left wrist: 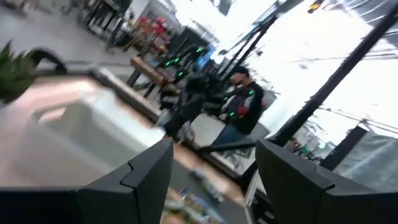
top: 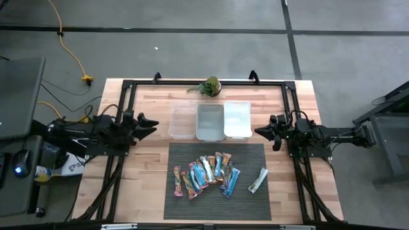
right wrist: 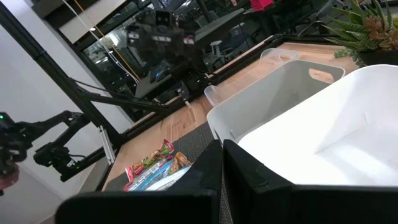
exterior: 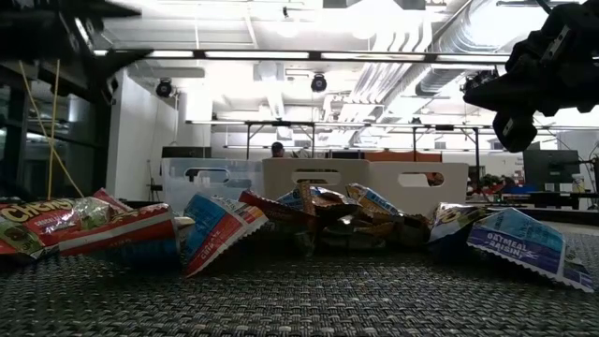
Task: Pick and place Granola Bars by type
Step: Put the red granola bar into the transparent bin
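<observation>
While granola bars (top: 206,174) lie heaped on the mat (top: 192,204), my left arm moves and my right arm waits. My left pincer (top: 148,124) gapes empty; my right pincer (top: 264,132) is closed on nothing.

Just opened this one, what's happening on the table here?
Nothing is being handled at this moment. A pile of granola bars lies on the dark mat, with one white-wrapped bar lying apart toward the right arm. Three bins stand in a row behind the mat, apparently empty. The left gripper is open at the table's left side; the right gripper, shut, is at the right side. Neither holds anything.
</observation>
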Action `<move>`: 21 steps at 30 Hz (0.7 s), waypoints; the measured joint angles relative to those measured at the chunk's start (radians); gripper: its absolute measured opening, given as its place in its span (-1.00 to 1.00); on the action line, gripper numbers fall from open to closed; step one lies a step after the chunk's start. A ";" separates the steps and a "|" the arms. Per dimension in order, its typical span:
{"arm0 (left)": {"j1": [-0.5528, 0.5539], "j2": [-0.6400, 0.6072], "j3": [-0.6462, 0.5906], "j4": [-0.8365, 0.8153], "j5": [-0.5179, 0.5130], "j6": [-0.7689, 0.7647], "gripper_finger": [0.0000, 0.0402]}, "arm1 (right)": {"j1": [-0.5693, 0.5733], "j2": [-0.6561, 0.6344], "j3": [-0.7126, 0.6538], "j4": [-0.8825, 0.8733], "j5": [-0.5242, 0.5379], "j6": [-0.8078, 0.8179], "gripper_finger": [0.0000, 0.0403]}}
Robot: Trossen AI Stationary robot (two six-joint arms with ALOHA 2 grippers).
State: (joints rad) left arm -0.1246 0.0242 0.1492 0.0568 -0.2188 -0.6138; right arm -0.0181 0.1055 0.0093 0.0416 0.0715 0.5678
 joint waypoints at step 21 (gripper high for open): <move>0.000 0.446 0.513 -0.176 0.008 -0.034 0.13 | 0.000 0.000 0.000 0.000 0.000 0.000 -1.00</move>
State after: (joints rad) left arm -0.1246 0.4704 0.6619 -0.1188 -0.2112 -0.6483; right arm -0.0181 0.1055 0.0093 0.0414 0.0712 0.5678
